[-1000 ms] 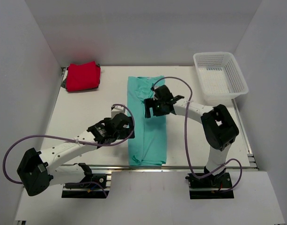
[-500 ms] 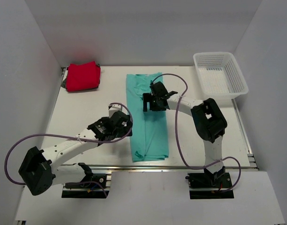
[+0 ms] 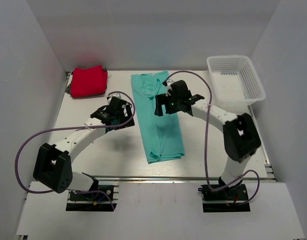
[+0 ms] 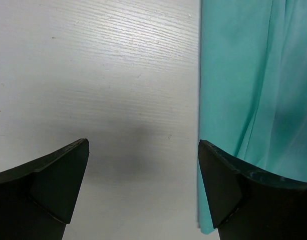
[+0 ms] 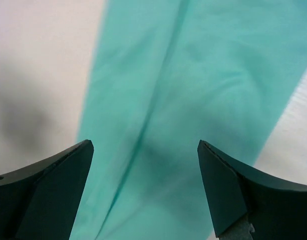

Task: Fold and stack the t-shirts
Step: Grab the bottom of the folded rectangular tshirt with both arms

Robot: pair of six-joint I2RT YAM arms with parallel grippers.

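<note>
Teal t-shirt (image 3: pixel 161 120) lies mid-desk (image 3: pixel 93 150) as a long narrow strip; red t-shirt (image 3: pixel 88 81) sits folded at the far-left corner. Left tool (image 3: pixel 115 111) beside the strip and right tool (image 3: pixel 168 104) over it, both released and empty. Cloth looks light and limp (likely to sag and slide), so pinch the near-end corners.

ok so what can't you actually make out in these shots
- Top view: the right hand covers part of the long folded teal cloth t-shirt; the cloth beneath is hidden.
- Left wrist view: the frame's right edge cuts that shirt off; only one edge strip shows.
- Right wrist view: blurred, no stitching readable.
- Top view: folded red cloth t-shirt, layers too small to count.
</note>
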